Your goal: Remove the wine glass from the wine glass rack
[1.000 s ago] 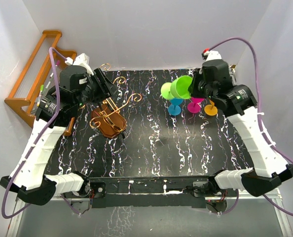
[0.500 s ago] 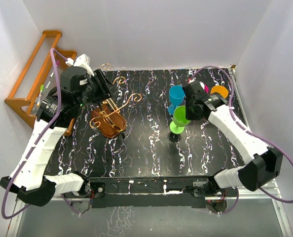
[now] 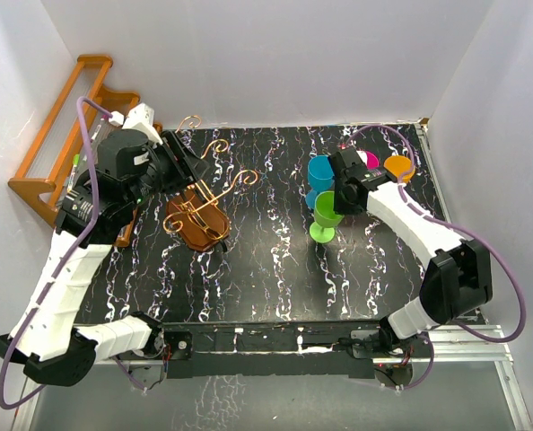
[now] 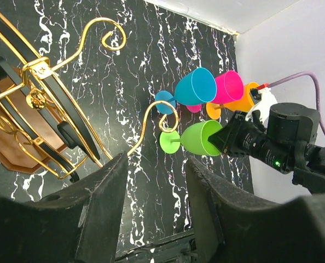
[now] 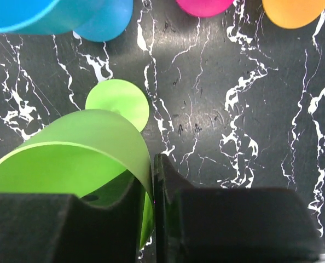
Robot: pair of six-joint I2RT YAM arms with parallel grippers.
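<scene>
The wine glass rack [image 3: 197, 214], gold wire with scroll ends on a brown oval base, stands at the table's left and holds no glass. It also shows in the left wrist view [image 4: 39, 104]. My left gripper [image 3: 187, 171] is open and empty, just behind the rack; its fingers [image 4: 105, 203] frame bare table. My right gripper [image 3: 345, 193] is shut on the rim of a green wine glass [image 3: 326, 212], one finger inside the bowl [image 5: 69, 164] and one outside. The glass's foot [image 5: 117, 101] is down at the table.
Blue [image 3: 320, 171], pink [image 3: 369, 160] and orange [image 3: 397, 166] wine glasses stand in a row behind the green one. An orange-brown wooden stepped shelf [image 3: 60, 135] leans at the far left wall. White walls close in the table on three sides.
My right gripper carried the green glass from high at the back down to the table in front of the blue glass. The left arm shifted only slightly.
</scene>
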